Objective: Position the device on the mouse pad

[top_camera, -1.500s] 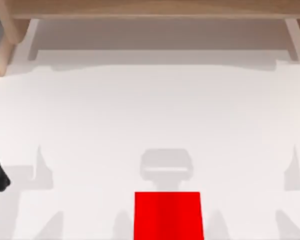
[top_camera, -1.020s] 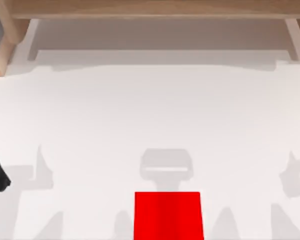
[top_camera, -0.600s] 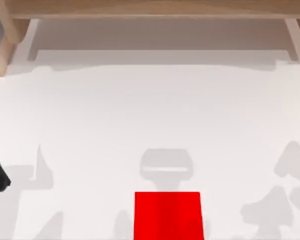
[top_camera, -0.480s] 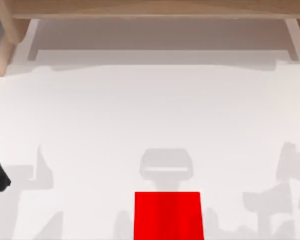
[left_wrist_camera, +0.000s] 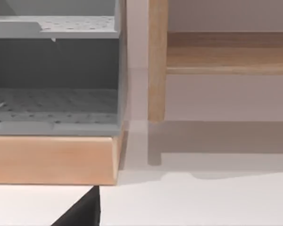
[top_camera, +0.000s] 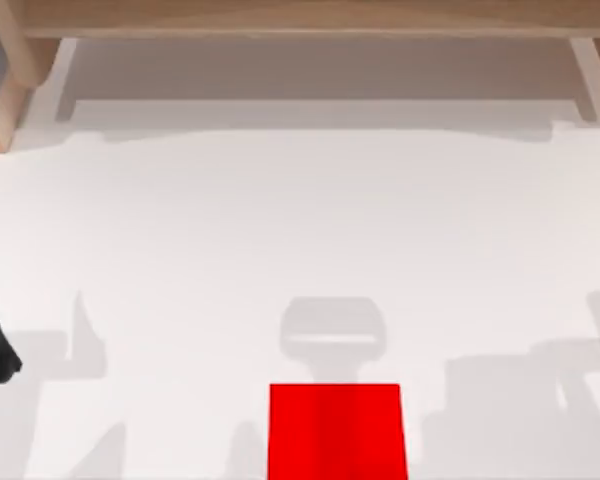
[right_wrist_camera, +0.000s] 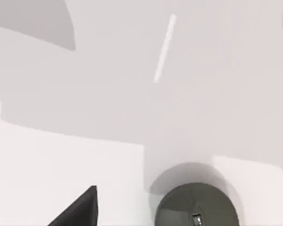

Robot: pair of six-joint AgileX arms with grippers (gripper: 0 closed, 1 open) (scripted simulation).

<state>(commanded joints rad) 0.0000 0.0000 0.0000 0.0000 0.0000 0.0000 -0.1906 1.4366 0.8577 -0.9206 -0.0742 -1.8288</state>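
Item: mouse pad (top_camera: 337, 430), red, flat at the table's (top_camera: 300, 230) near edge, centre, bare.
Item: mouse (right_wrist_camera: 196, 207), dark, rounded, on the table under your right wrist camera; the top view lacks it.
Step, judged: approach before pickup.
Next: descend, straddle, clamp.
Jaws: state of either gripper cannot be told.
Left arm: parked at the table's left.

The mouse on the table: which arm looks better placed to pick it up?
Probably the right. The dark mouse lies on the white table close under the right wrist camera, while the left wrist view faces a wooden shelf.
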